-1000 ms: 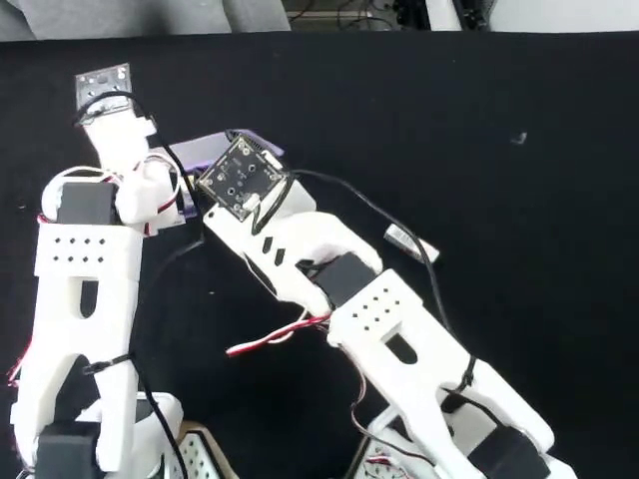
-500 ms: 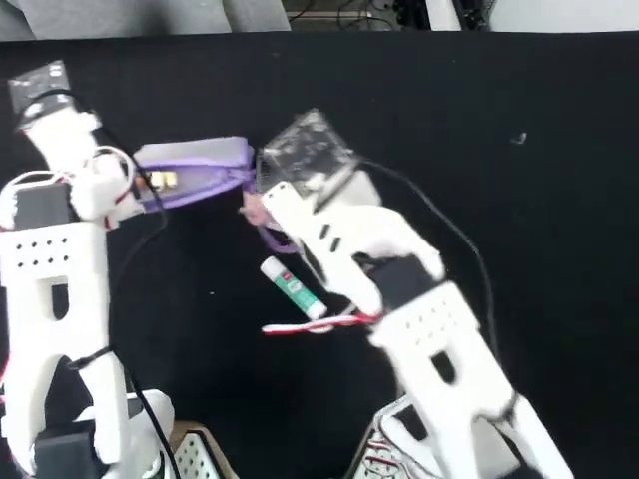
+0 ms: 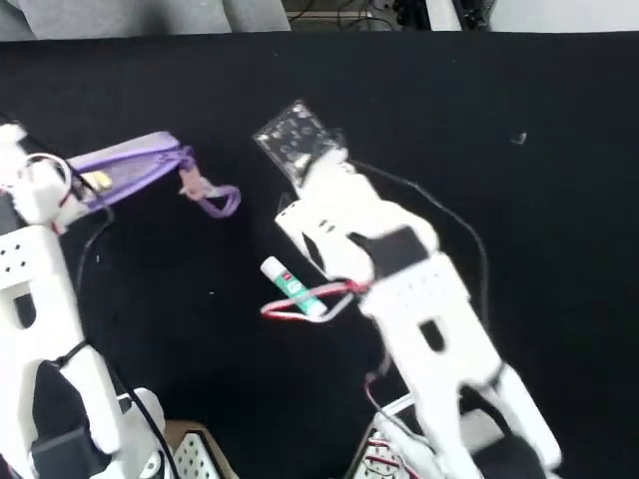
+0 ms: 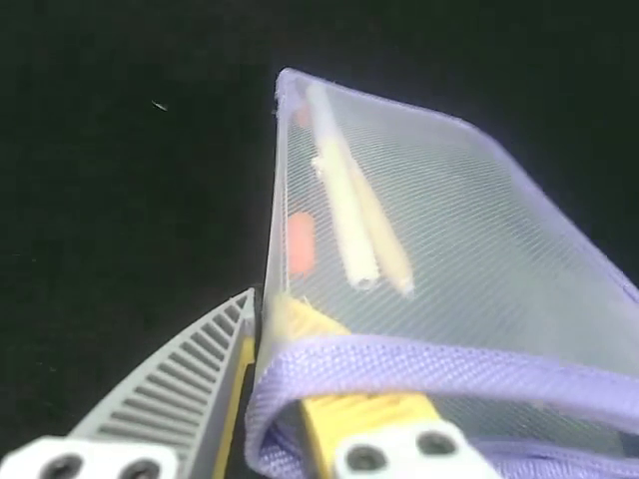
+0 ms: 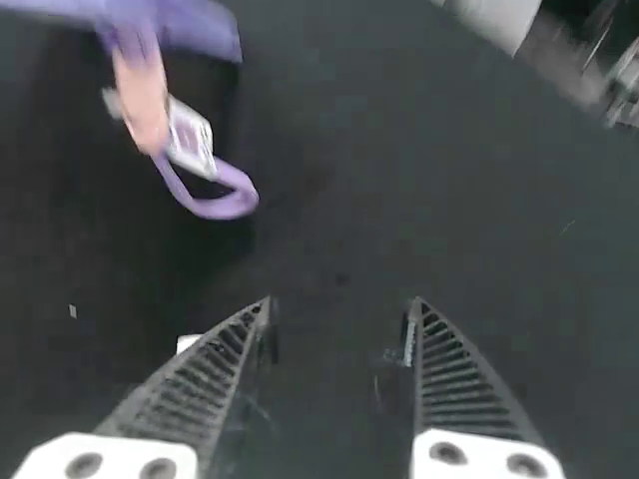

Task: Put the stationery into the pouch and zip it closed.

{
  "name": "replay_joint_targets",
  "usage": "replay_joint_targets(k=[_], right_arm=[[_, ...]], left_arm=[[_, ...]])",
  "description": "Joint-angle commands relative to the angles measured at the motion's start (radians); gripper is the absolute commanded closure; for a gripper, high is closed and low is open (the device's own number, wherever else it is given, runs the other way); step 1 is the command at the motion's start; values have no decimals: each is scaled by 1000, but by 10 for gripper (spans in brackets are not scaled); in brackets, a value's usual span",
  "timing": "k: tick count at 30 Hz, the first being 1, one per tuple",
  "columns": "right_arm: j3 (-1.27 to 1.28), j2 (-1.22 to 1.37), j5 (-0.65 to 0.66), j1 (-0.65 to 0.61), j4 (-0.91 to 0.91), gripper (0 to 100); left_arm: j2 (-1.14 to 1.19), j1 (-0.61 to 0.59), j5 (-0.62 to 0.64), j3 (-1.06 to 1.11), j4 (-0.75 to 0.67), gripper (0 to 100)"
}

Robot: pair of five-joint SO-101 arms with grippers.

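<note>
My left gripper (image 4: 262,317) is clamped on one end of the pouch (image 4: 449,249), grey ribbed finger on one side and yellow finger on the other, with the purple trim pinched between them. Through the mesh I can see two pale pencils (image 4: 349,215) lying side by side against the pouch's wall, and a small orange-red piece (image 4: 300,242) just beside them; I can't make out any print on either. From the high view the pouch (image 3: 130,160) is held near the left edge of the table (image 3: 519,200), tilted, with its purple strap loop (image 3: 220,203) hanging off the end nearer the right arm. In the right wrist view that loop (image 5: 205,195) carries a pink tab (image 5: 140,95) and a small printed tag (image 5: 188,142), but the lettering is too blurred for me to read. The glue stick (image 3: 290,284) lies on the black table surface outside the pouch, well apart from it and just beside the right arm's forearm; its label is green and white, and the writing is too small to tell. My right gripper (image 5: 339,319) has its fingers spread apart with nothing between them, pointed at the dark cloth near the loop. The table's far edge runs well beyond both arms, and black surface stretches wide on the right arm's outer side.
</note>
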Motion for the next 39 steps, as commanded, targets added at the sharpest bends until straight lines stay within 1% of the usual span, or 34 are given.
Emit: replay_joint_targets(k=[1, 3, 5, 10, 15, 21, 25, 29, 39], right_arm=[[-64, 156, 6, -34, -20, 801], [-64, 248, 6, -64, -23, 801], [-67, 337, 38, -84, -26, 801], [-116, 510, 80, -95, -41, 801], [-168, 627, 84, -120, -41, 801], [-203, 719, 121, -163, -41, 801], [-242, 731, 124, -161, 20, 801], [-257, 690, 126, -178, 98, 801], [-188, 535, 127, -203, 127, 801]], left_arm=[[-5, -73, 11, -13, -44, 970], [-5, -99, 11, -16, -44, 970], [-5, -116, 11, -22, -44, 970], [-5, -130, 11, -15, -66, 970], [-5, -130, 8, -13, -71, 970], [-5, -130, 6, -13, -68, 970], [-5, -130, 6, -13, -66, 970], [-5, -130, 6, -13, -66, 970], [-5, -128, 8, -13, -69, 970]])
